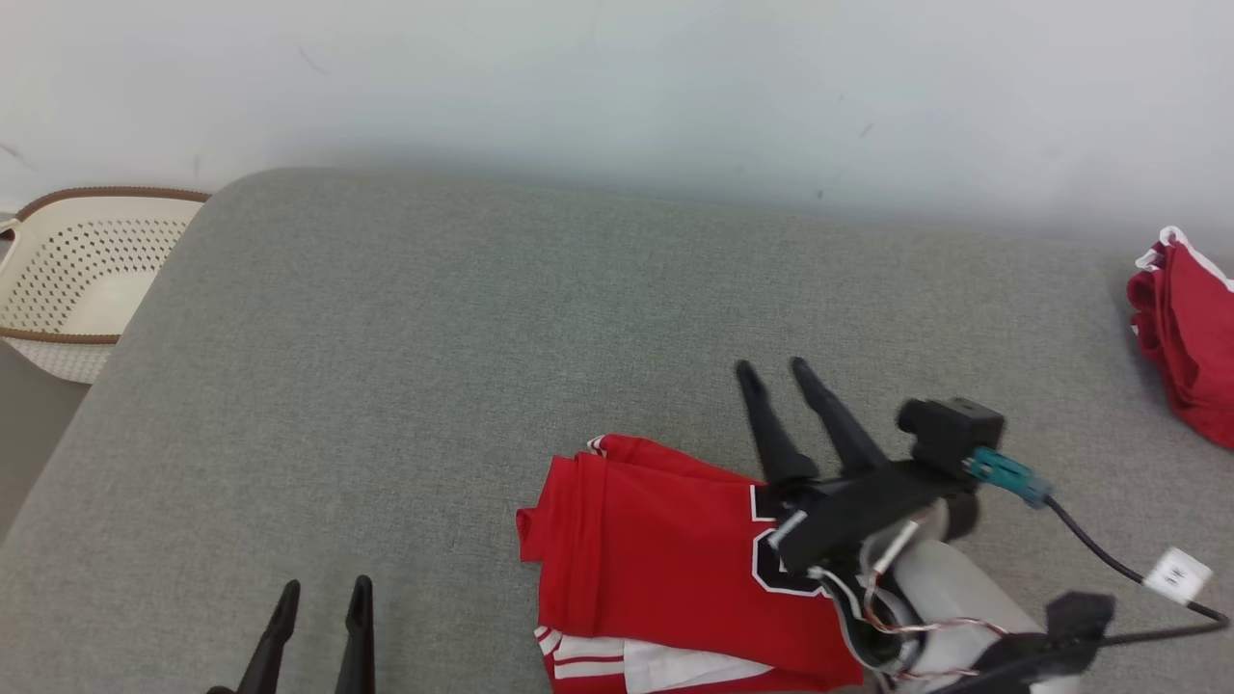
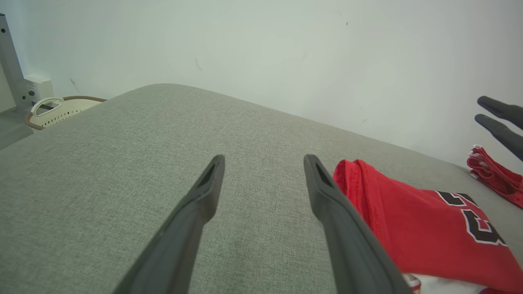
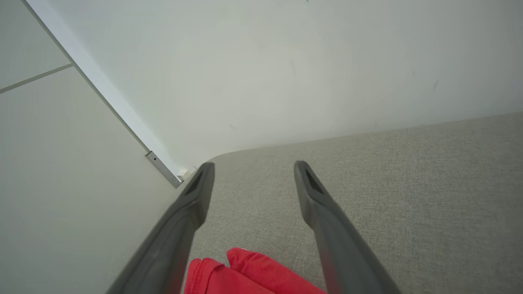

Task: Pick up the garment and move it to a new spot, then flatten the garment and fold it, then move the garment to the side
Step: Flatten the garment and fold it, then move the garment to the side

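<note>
basket [image 1: 67, 280]: cream, off the counter's [image 1: 386, 337] left end. left gripper [image 1: 325, 584]: fingers apart, empty, by the near edge. garment [image 1: 656, 559]: red, folded (black number showing), lying on the counter. right gripper [image 1: 772, 365]: fingers apart, empty, above the garment's right side. red cloth [image 1: 1181, 337]: bunched, far right.

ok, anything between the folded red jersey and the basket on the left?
Nothing: the head view shows bare grey surface all the way from the folded red jersey to the basket.
</note>
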